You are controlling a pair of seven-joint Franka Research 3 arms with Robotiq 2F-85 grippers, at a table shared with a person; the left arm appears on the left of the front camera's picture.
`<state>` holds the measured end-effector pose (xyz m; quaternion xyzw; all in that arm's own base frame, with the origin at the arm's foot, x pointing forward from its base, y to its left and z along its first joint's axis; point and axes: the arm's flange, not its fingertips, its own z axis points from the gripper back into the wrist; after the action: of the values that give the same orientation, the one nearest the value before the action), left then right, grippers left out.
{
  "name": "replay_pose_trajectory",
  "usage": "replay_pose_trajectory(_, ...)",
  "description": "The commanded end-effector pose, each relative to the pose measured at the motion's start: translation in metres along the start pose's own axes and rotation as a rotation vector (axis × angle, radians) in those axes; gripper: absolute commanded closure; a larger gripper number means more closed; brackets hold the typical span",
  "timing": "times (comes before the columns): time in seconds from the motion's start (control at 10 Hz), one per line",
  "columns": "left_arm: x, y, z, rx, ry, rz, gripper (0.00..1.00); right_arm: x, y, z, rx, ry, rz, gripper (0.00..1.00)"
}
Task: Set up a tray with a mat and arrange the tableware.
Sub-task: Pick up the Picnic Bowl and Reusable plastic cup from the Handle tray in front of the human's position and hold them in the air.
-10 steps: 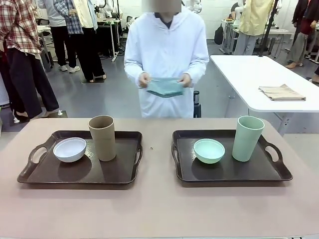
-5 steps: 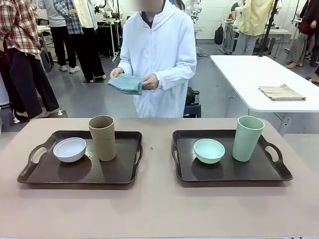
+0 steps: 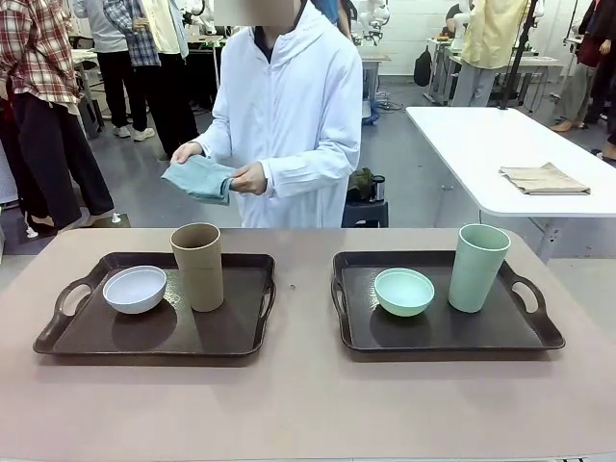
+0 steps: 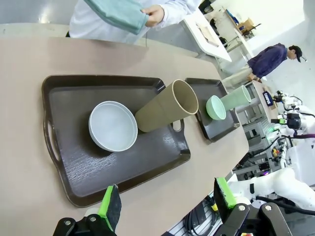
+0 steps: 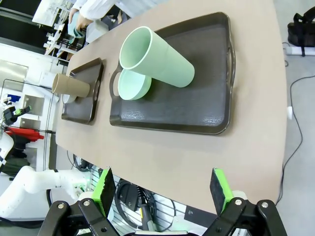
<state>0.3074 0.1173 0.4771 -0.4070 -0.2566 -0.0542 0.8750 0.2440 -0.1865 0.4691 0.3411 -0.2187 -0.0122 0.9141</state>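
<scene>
- Two dark trays sit side by side on the table. The left tray [image 3: 58, 332] carries the white bowl [image 3: 135, 289] and tan cup [image 3: 198, 268], and the right tray [image 3: 443, 348] carries the mint bowl [image 3: 404, 292] and mint cup [image 3: 478, 268].
- Each bowl sits just beside its cup, and no mat lies under them yet.
- At the table's far side, the person holds a folded teal mat [image 3: 200, 179], probably meant for a tray.
- The left gripper [image 4: 166, 194] and right gripper [image 5: 161, 182] hover spread wide and empty, above the table's near edge.

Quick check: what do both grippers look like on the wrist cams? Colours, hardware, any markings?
Left gripper and right gripper look identical: black linkage bodies with round pivot screws showing. Each has two fingers tipped with bright green pads. No markings that I can read.
</scene>
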Motion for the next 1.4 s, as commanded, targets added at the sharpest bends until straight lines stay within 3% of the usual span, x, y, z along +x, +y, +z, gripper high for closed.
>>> replay_pose_trajectory(0.0, 0.0010, 0.0026, 0.0004, -0.018, -0.010, -0.020, 0.00, 0.0010, -0.0010, -0.0006, 0.030, -0.009, 0.012, 0.00)
replay_pose_trajectory(1.3, 0.0010, 0.0026, 0.0004, -0.018, -0.010, -0.020, 0.00, 0.0010, -0.0010, -0.0006, 0.030, -0.009, 0.012, 0.00)
